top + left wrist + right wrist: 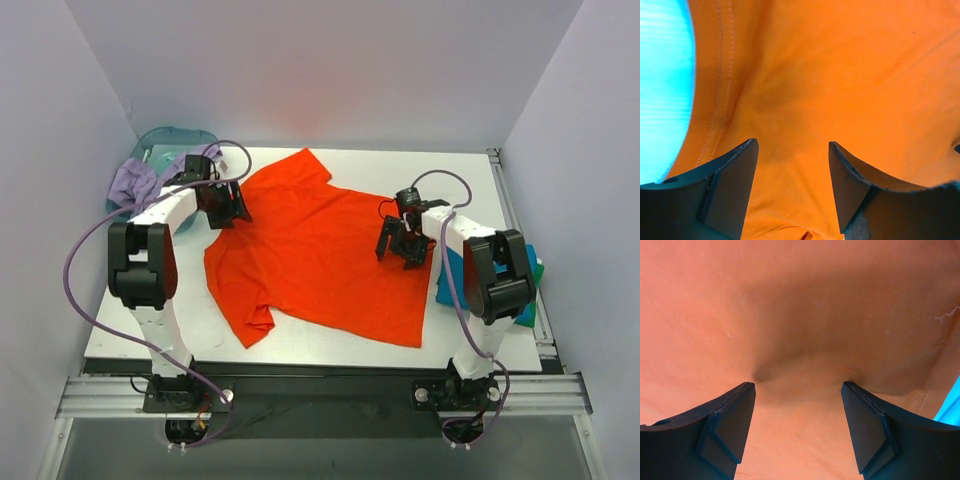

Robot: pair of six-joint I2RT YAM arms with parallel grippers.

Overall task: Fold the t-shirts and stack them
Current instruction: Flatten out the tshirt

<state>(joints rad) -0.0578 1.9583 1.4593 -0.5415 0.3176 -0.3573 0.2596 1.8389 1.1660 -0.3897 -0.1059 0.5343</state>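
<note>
the orange-red t-shirt (320,255) lies spread flat on the white table (330,350). one sleeve points toward the far edge and the other toward the near-left corner.

the left end effector (228,208) hangs over the shirt's left edge, above a ribbed band of the cloth. its fingers stand apart with nothing between them. the right end effector (400,245) is at the shirt's right side, close to the stitched hem. its fingers are also spread wide, with the tips down on the cloth. the cloth puckers into a shallow crease between them but is not pinched.

beyond the shirt's far-left sleeve a translucent teal basin (175,145) sits in the table's corner. a lavender cloth (135,182) is draped over its rim, just behind the left arm. right of the shirt, just beside its hem, lies a folded teal-blue t-shirt (450,275). a green t-shirt (538,268) shows at its outer side. the right arm covers most of both, so how they are stacked cannot be told.

the shirt's near-right corner comes close to the table's near edge. bare table shows left of the near sleeve and past the shirt's far-right side. grey walls close the table in on the left, right and far sides.
</note>
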